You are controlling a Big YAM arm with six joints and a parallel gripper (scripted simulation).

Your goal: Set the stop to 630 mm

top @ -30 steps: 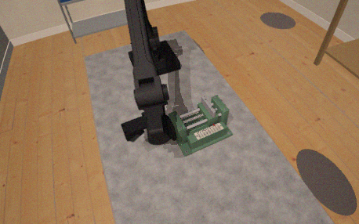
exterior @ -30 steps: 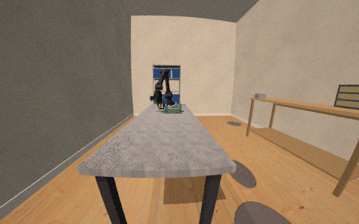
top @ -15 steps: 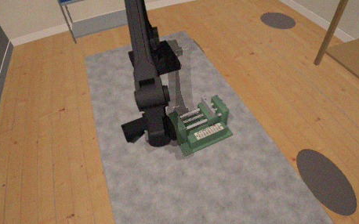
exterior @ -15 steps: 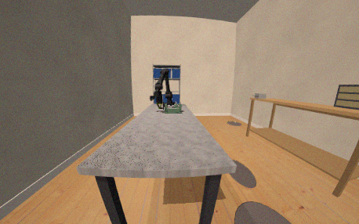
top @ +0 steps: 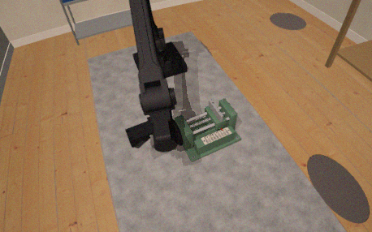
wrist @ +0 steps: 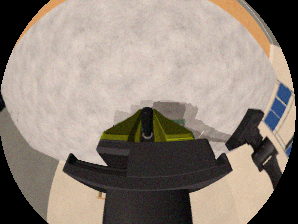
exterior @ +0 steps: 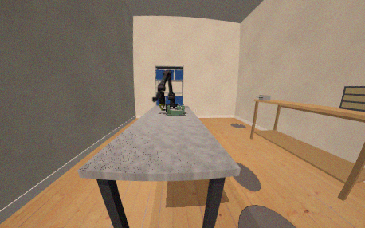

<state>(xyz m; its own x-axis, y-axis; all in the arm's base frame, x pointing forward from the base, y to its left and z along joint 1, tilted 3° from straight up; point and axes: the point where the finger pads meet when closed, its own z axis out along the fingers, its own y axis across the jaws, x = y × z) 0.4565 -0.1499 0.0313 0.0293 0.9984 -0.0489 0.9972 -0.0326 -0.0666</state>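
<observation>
The green stop fixture (top: 188,138) (exterior: 176,112) stands on the grey table top. Its carriage with an upright silver plate (top: 215,111) sits on the rods near the right end block. A pale scale (top: 216,136) runs along the front, with a small red mark near its right part; its numbers are too blurred to read. The dark handwheel (top: 177,132) is at the fixture's left end, mostly hidden by the arm. In the wrist view my gripper (wrist: 147,112) is shut on the handwheel's black handle (wrist: 146,115), which stands between the yellow-green fingertips. In the top view the fingers are hidden.
The arm (top: 156,99) (exterior: 167,77) reaches down from the far end of the grey table (top: 175,195) (exterior: 159,147), close beside the fixture's left end plate. A wooden bench (exterior: 319,108) stands at the right wall and a rack with blue bins (exterior: 164,75) at the back.
</observation>
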